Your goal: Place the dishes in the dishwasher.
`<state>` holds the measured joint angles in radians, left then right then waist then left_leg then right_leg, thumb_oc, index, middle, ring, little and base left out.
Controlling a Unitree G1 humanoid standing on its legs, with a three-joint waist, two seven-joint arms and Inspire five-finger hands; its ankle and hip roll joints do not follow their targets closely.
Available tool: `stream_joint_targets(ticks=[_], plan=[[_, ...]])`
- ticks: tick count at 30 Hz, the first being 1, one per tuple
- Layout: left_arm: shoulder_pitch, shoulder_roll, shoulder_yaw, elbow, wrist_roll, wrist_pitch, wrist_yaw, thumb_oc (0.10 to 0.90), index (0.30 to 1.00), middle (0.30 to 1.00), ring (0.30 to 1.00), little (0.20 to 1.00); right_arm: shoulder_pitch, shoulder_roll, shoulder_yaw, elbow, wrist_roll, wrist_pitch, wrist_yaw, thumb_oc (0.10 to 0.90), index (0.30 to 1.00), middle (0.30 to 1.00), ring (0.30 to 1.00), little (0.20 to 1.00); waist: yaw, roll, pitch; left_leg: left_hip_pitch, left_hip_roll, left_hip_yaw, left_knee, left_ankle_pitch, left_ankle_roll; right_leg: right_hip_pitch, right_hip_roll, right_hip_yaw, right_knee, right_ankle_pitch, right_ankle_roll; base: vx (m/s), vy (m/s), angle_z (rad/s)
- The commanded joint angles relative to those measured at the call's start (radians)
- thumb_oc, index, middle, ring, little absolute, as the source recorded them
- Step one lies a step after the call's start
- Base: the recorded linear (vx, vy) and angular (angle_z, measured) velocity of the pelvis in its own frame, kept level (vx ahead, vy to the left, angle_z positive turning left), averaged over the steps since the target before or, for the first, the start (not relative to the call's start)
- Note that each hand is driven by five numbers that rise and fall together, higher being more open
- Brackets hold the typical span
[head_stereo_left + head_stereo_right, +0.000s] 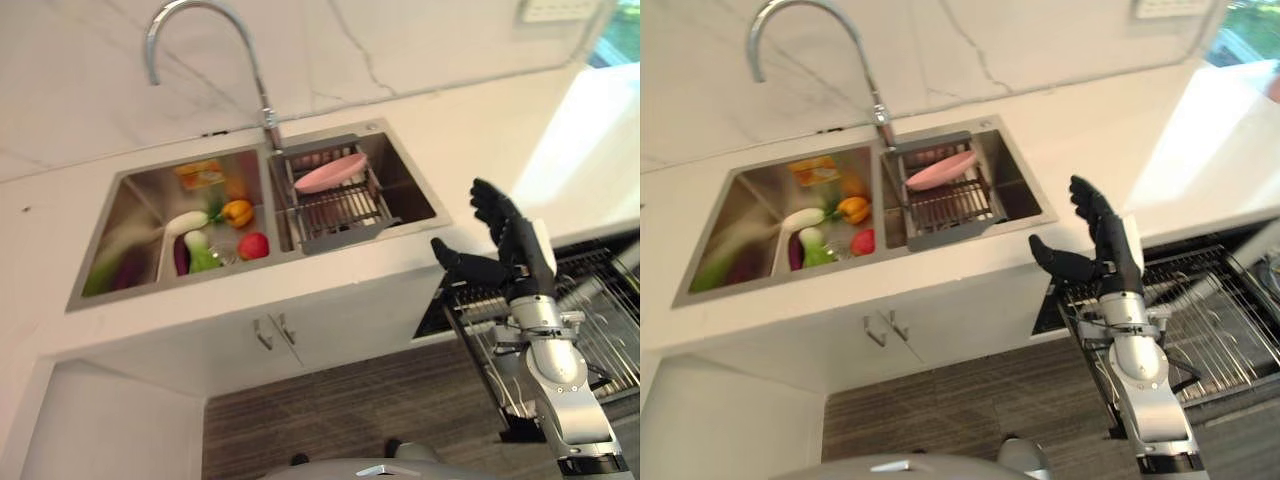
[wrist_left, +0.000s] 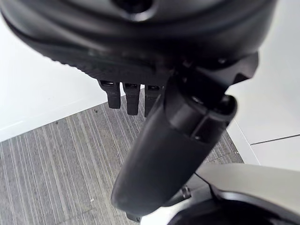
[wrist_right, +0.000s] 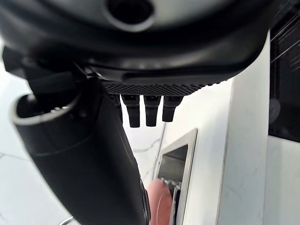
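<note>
Plate: lying tilted in the drying rack over the sink's right basin.
Right hand: hovering near the counter edge, above the dishwasher rack, fingers spread, holding nothing.
Left hand: hanging over the floor, fingers relaxed.
Handling: likely stiff, smooth, breakable; taking it by the raised rim.
</note>
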<state>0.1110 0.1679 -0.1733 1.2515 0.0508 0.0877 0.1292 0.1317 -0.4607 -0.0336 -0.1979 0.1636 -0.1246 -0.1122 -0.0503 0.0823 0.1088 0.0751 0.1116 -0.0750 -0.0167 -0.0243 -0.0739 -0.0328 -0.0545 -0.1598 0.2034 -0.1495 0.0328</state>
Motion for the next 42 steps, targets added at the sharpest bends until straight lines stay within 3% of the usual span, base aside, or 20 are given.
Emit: stream_joint_targets(ticks=[1, 3, 4, 5, 7, 8, 9, 12, 16, 19, 24, 33, 42], plan=[[-0.095, 0.030, 0.014, -0.036, -0.008, -0.046, -0.011, 0.800, 0.900, 0.900, 0.900, 0.900, -0.098, -0.028, -0.065, -0.109, 0.064, -0.106, -0.010, 0.800, 0.900, 0.900, 0.900, 0.900, 0.016, -0.098, 0.038, -0.083, -0.050, 0.033, 0.404, -0.038, -0.005, 0.067, -0.027, 0.056, -0.112, 0.065, 0.043, 0.01, -0.112, 0.81], [-0.095, 0.030, 0.019, -0.034, -0.014, -0.046, -0.004, 0.800, 0.900, 0.900, 0.900, 0.900, -0.098, -0.032, -0.074, -0.101, 0.056, -0.103, -0.016, 0.800, 0.900, 0.900, 0.900, 0.900, 0.016, -0.099, 0.041, -0.114, -0.057, 0.047, 0.417, -0.038, -0.001, 0.082, -0.033, 0.037, -0.128, 0.065, 0.043, 0.05, -0.018, 0.88], [-0.086, 0.025, 0.029, -0.027, -0.021, -0.048, -0.002, 0.800, 0.900, 0.900, 0.900, 0.900, -0.093, -0.032, -0.090, -0.089, 0.041, -0.102, -0.032, 0.800, 0.900, 0.900, 0.900, 0.900, 0.025, -0.100, 0.032, -0.146, -0.081, 0.087, 0.340, -0.060, 0.010, 0.100, -0.042, 0.021, -0.159, 0.070, 0.054, 0.08, 0.031, 0.45], [-0.085, 0.025, 0.028, -0.027, -0.021, -0.048, -0.002, 0.800, 0.900, 0.900, 0.900, 0.900, -0.092, -0.032, -0.090, -0.089, 0.041, -0.102, -0.032, 0.800, 0.900, 0.900, 0.900, 0.900, 0.026, -0.101, 0.031, -0.144, -0.082, 0.087, 0.337, -0.060, 0.011, 0.101, -0.043, 0.021, -0.161, 0.070, 0.055, 0.11, 0.051, 0.46], [-0.063, 0.017, 0.034, -0.015, -0.020, -0.048, -0.002, 0.800, 0.900, 0.900, 0.900, 0.900, -0.105, -0.027, -0.110, -0.064, -0.011, -0.085, -0.074, 0.800, 0.900, 0.900, 0.900, 0.900, 0.039, -0.103, 0.020, -0.192, -0.070, 0.160, 0.248, -0.046, 0.014, 0.102, -0.056, 0.009, -0.172, 0.072, 0.071, 0.08, 0.111, 0.48], [-0.063, 0.017, 0.035, -0.015, -0.020, -0.048, -0.002, 0.800, 0.900, 0.900, 0.900, 0.900, -0.105, -0.027, -0.109, -0.063, -0.012, -0.085, -0.074, 0.800, 0.900, 0.900, 0.900, 0.900, 0.041, -0.103, 0.019, -0.192, -0.070, 0.162, 0.247, -0.046, 0.014, 0.100, -0.057, 0.011, -0.172, 0.072, 0.071, 0.16, 0.218, 0.20], [-0.042, 0.007, 0.047, 0.009, -0.014, -0.043, -0.004, 0.800, 0.900, 0.900, 0.900, 0.900, -0.113, -0.018, -0.114, -0.056, -0.046, -0.091, -0.088, 0.800, 0.900, 0.900, 0.900, 0.900, 0.048, -0.085, 0.006, -0.142, -0.094, 0.127, 0.163, -0.053, 0.031, 0.097, -0.049, 0.016, -0.164, 0.066, 0.078, 0.11, 0.130, -0.02], [-0.027, 0.002, 0.063, 0.040, -0.008, -0.035, -0.001, 0.800, 0.900, 0.900, 0.900, 0.900, -0.097, -0.010, -0.123, -0.050, -0.072, -0.087, -0.093, 0.800, 0.900, 0.900, 0.900, 0.900, 0.046, -0.080, -0.007, -0.097, -0.102, 0.131, 0.103, -0.052, 0.045, 0.099, -0.057, 0.013, -0.142, 0.063, 0.086, 0.13, 0.176, -0.35], [-0.021, 0.012, 0.101, 0.049, -0.025, -0.030, 0.002, 0.800, 0.900, 0.900, 0.900, 0.900, -0.086, 0.001, -0.122, -0.045, -0.121, -0.075, -0.089, 0.800, 0.900, 0.900, 0.900, 0.900, 0.054, -0.074, 0.003, -0.051, -0.107, 0.151, 0.073, -0.063, 0.082, 0.042, -0.068, 0.019, 0.016, 0.041, 0.108, 0.09, 0.169, -0.30], [-0.031, 0.021, 0.122, 0.041, -0.050, -0.031, 0.021, 0.800, 0.900, 0.900, 0.900, 0.900, -0.072, 0.016, -0.114, -0.039, -0.128, -0.074, -0.083, 0.800, 0.900, 0.900, 0.900, 0.900, 0.047, -0.078, 0.009, -0.028, -0.115, 0.135, 0.063, -0.073, 0.098, 0.007, -0.078, 0.047, 0.062, 0.064, 0.123, 0.08, 0.062, -0.09], [-0.069, 0.019, 0.110, 0.000, -0.099, -0.046, 0.026, 0.800, 0.900, 0.900, 0.900, 0.900, -0.074, 0.015, -0.114, -0.039, -0.149, -0.077, -0.094, 0.800, 0.900, 0.900, 0.900, 0.900, 0.032, -0.086, 0.011, -0.023, -0.114, 0.103, 0.081, -0.088, 0.092, 0.001, -0.106, 0.100, -0.048, 0.108, 0.134, 0.10, -0.072, 0.18], [-0.065, 0.006, 0.112, 0.008, -0.113, -0.048, 0.019, 0.800, 0.900, 0.900, 0.900, 0.900, -0.085, -0.031, -0.090, -0.041, -0.222, -0.061, -0.088, 0.800, 0.900, 0.900, 0.900, 0.900, 0.060, -0.103, -0.038, 0.038, -0.081, 0.111, 0.020, -0.080, 0.063, 0.102, -0.098, 0.050, -0.193, 0.117, 0.128, 0.09, -0.102, 0.04], [-0.041, 0.004, 0.055, 0.037, -0.024, -0.055, -0.003, 0.800, 0.900, 0.900, 0.900, 0.900, -0.191, -0.174, -0.056, 0.022, -0.375, -0.052, -0.117, 0.800, 0.900, 0.900, 0.900, 0.900, 0.087, -0.103, -0.053, 0.069, -0.061, 0.084, -0.064, -0.033, 0.028, 0.164, -0.073, -0.004, -0.259, 0.107, 0.116, 0.03, -0.079, 0.12]])
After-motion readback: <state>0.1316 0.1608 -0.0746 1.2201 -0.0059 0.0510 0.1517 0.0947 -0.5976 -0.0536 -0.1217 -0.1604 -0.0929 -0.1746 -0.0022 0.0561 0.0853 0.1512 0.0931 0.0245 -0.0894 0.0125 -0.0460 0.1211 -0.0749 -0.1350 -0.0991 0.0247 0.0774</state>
